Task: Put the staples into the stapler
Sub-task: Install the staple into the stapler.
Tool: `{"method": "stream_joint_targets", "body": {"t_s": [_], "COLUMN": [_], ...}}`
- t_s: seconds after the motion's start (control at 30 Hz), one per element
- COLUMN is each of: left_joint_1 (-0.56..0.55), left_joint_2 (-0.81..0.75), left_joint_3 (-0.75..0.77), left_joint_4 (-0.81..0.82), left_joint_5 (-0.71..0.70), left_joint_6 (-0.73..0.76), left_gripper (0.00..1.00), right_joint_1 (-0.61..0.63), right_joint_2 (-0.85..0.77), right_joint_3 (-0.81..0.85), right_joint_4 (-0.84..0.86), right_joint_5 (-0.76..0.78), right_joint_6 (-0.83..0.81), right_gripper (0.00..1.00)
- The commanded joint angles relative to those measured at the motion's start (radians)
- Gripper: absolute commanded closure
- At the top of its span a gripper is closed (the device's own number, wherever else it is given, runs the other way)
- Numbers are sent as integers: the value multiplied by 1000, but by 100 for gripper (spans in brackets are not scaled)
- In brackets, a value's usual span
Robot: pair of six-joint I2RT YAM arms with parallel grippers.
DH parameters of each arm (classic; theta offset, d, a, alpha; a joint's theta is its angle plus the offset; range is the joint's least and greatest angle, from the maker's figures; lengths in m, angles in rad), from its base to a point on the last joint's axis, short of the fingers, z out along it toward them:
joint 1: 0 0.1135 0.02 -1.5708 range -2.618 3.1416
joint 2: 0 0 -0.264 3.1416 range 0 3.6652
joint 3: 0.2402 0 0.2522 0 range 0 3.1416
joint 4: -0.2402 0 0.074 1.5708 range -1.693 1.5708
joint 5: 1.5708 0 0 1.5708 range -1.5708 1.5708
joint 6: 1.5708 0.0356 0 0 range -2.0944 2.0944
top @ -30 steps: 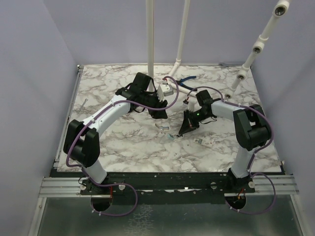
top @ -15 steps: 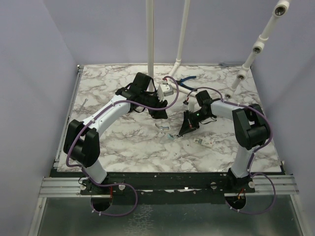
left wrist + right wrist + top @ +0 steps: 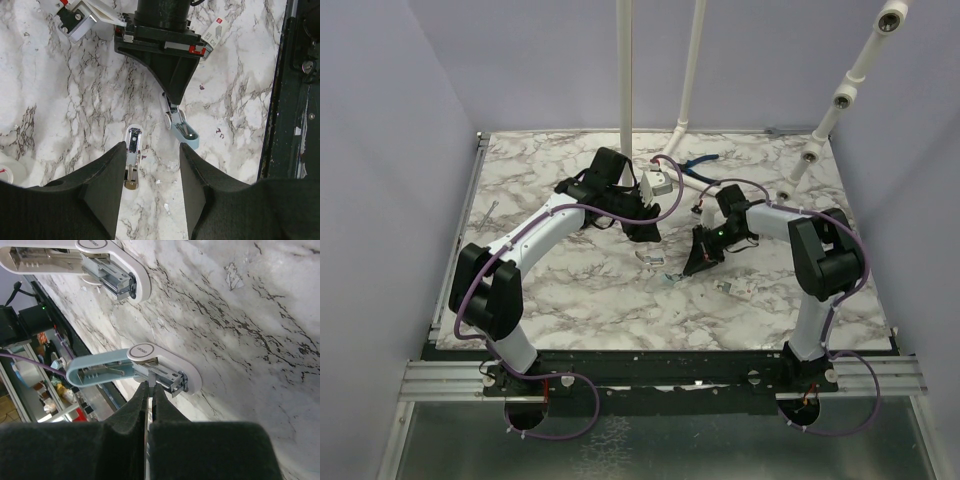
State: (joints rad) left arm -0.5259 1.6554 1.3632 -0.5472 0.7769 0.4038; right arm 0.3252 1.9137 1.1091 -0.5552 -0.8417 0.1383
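Right wrist view, right gripper point(image 3: 149, 386) pinched shut, tips at opened stapler point(image 3: 165, 360)

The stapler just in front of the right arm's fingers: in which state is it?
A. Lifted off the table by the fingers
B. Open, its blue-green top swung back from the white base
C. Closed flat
B: in the right wrist view the stapler lies on the marble table with its blue-green top folded back from the white base. Its metal track is bare at the tips of the shut right fingers.
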Motion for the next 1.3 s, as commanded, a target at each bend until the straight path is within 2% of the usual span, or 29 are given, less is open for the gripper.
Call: {"method": "stream_joint_targets", "body": {"t_s": [0.0, 0.6, 1.27], "left_joint_1": [-3, -3, -4], "left_joint_2": [7, 10, 16], "left_joint_3": [4, 1, -1], "left_joint_4": [-3, -3, -3], "left_joint_5": [35, 44, 51], "left_joint_6": [-3, -3, -3], "left_gripper": [52, 52, 52], "right_joint_1": [-6, -6, 20], "right_joint_2": [15, 44, 78], "right_joint_3": [29, 119, 156], "right_joint_4": [-24, -135, -184], "right_joint_5": [15, 0, 9], "right_joint_6": [6, -108, -156], "right_gripper": [99, 99, 99]}}
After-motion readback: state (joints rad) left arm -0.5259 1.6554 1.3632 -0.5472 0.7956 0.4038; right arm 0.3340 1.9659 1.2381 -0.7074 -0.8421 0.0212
